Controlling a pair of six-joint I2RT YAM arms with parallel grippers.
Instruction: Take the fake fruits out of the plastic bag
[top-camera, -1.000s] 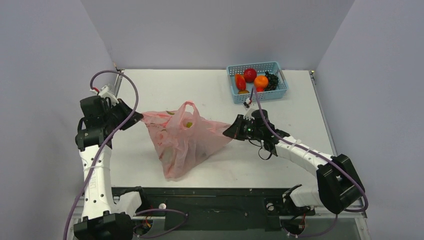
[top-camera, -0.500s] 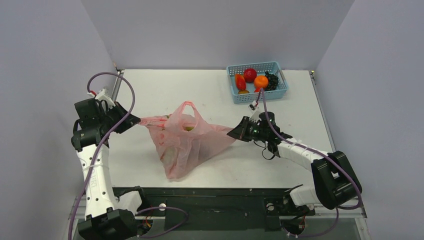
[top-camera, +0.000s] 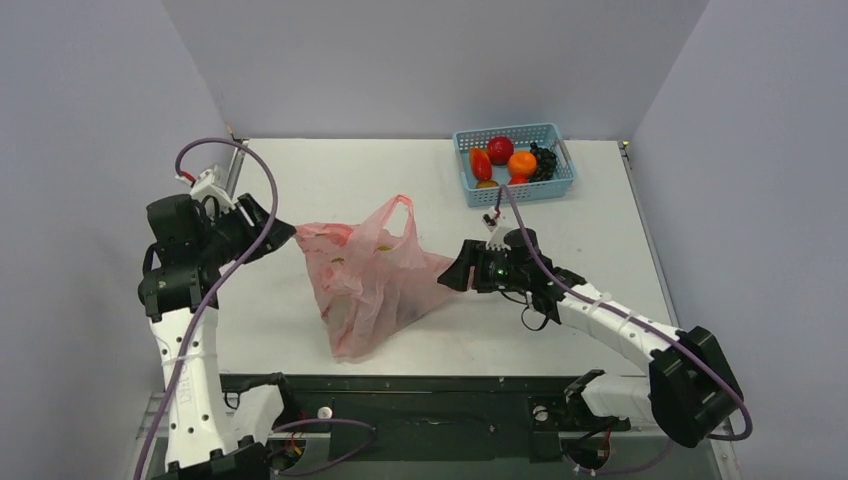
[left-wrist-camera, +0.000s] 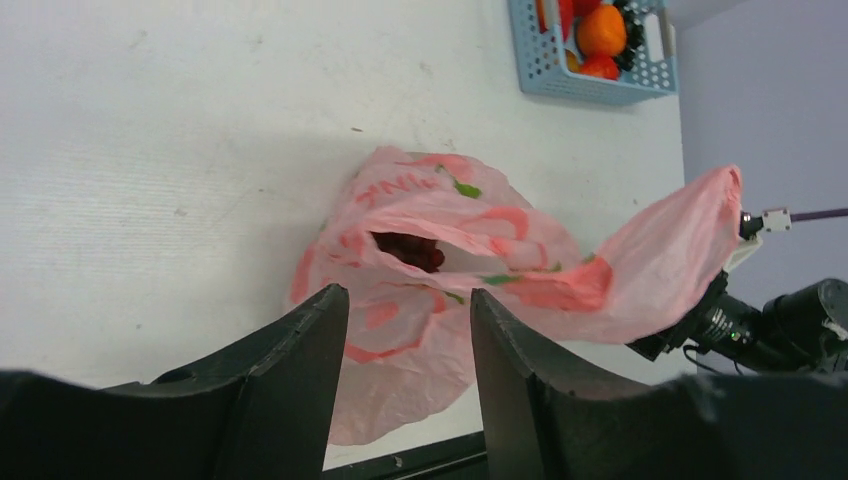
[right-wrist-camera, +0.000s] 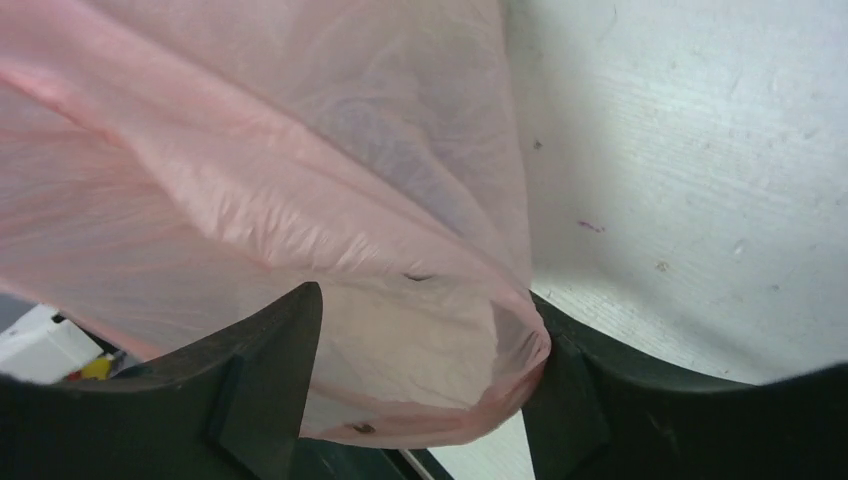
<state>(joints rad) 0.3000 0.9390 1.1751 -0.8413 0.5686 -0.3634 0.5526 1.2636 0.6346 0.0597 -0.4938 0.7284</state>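
- I see the plastic bag (top-camera: 365, 285) slumped on the desk (top-camera: 330, 175), about midway between the two arms and toward the near edge, with one loop handle (top-camera: 400, 208) sticking up on its far side.
- My left hand (top-camera: 278, 225) is released. Its fingers are spread and sit just left of the bag's left corner, with nothing pinched between them.
- From the left wrist I look straight into the bag's mouth, where a dark red fruit (left-wrist-camera: 408, 250) lies inside.
- From above, yellow-green leaf prints show on the pink film of the bag.
- My right hand (top-camera: 450, 272) is at the bag's right corner with its fingers (right-wrist-camera: 265, 390) wide apart. Loose pink film bulges into the gap, but neither finger presses it flat, so I read this hand as released too.
- The blue basket (top-camera: 525, 192) stands at the far right of the desk, well apart from the bag, and holds red, orange and dark fruits.
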